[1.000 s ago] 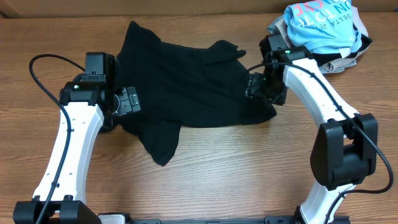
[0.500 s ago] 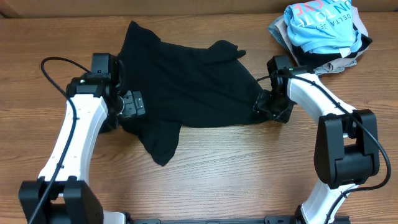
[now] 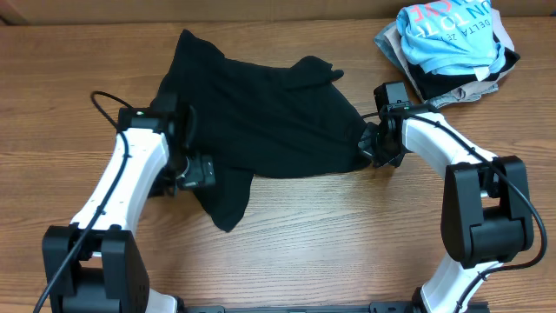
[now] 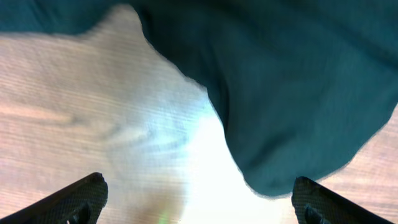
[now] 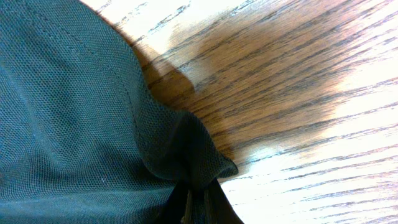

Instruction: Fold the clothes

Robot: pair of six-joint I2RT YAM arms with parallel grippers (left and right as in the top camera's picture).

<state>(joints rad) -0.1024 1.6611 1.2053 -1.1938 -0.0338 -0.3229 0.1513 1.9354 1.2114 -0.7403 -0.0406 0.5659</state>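
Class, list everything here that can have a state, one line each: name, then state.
black garment: unfolded, lying crumpled on the table, one edge pinched.
left gripper: open wide, holding nothing, by the garment's edge.
right gripper: shut on the garment's right edge.
light blue T-shirt: bunched atop a pile of other clothes.

Left hand (image 4: 199, 186) spreads its fingers wide; right hand (image 5: 194, 208) is pinched fully closed.

Black soft-fabric garment (image 3: 261, 122) lying spread; right gripper (image 3: 372, 146) gripping its right corner; left gripper (image 3: 198, 172) hovering over lower-left edge.
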